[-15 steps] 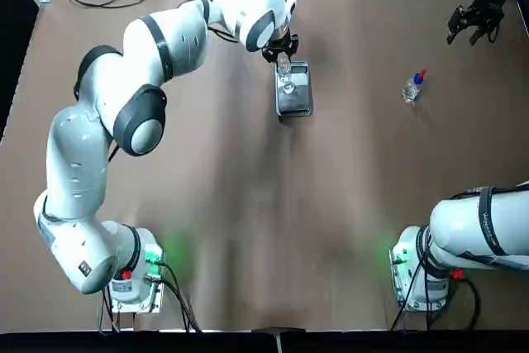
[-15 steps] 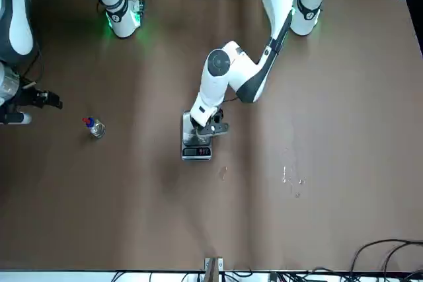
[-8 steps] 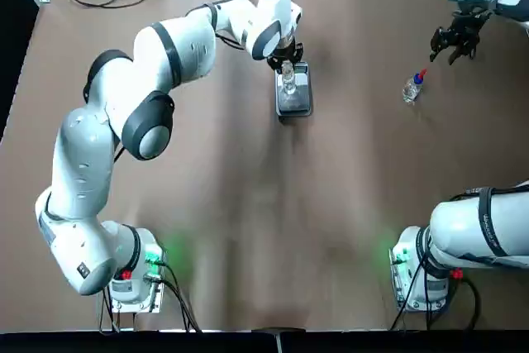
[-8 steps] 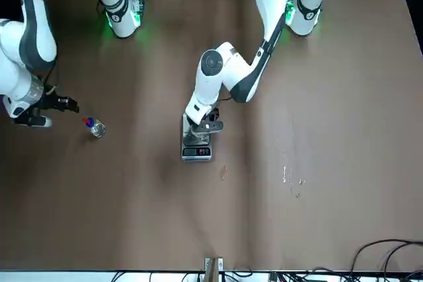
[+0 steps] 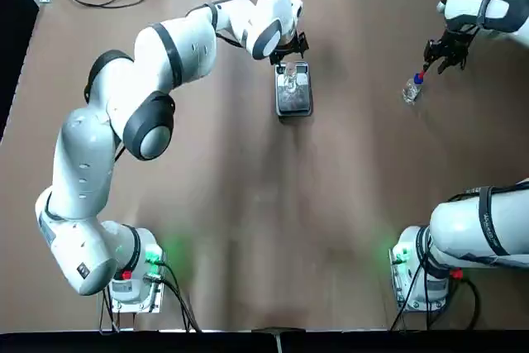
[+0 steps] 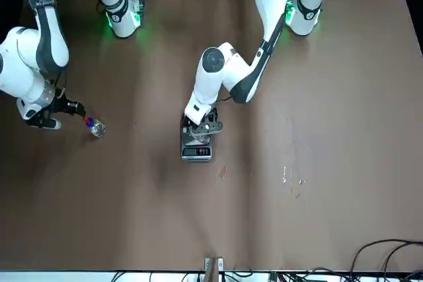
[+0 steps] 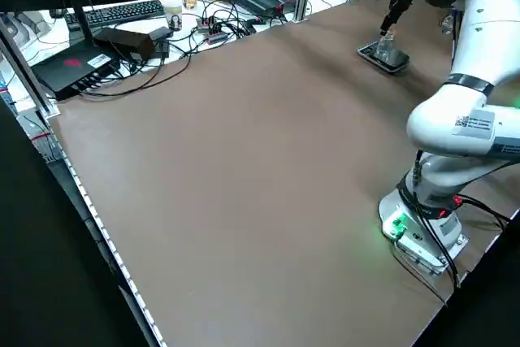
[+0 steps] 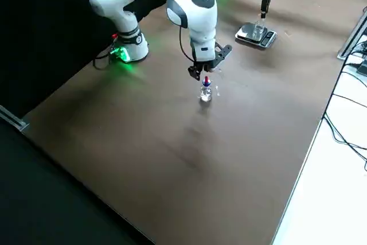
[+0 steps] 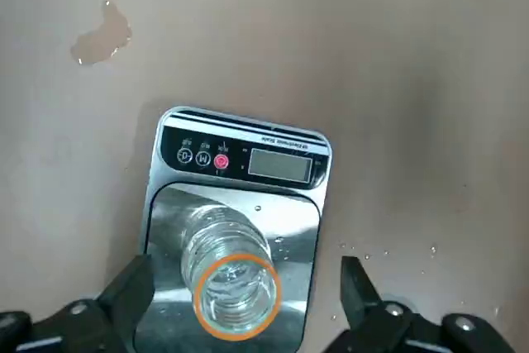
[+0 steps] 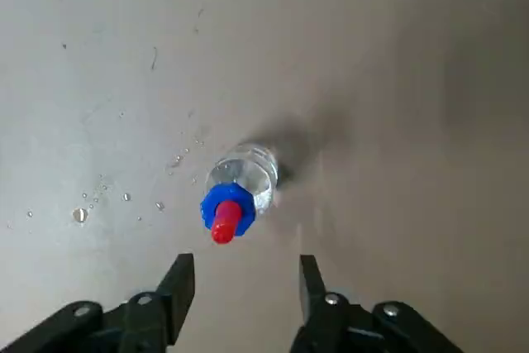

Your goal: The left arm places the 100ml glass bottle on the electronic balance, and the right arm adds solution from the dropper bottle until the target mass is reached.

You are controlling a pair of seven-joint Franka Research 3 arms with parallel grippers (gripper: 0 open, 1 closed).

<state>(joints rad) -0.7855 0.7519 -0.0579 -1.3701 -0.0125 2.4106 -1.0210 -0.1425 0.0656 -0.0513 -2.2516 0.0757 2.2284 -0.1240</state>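
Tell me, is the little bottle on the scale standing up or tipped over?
Standing: the bottle rests upright on the scale, its orange-ringed mouth facing up.

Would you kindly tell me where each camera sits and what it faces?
Top: overhead, down on the balance; both arms.
Front: across the table, facing the robot; both arms.
Left side: raised, diagonal; left arm.
Right side: raised, diagonal; both arms.
Left wrist: on the balance and glass bottle; own fingers.
Right wrist: on the dropper bottle; own fingers.
Top and front share both bottles.
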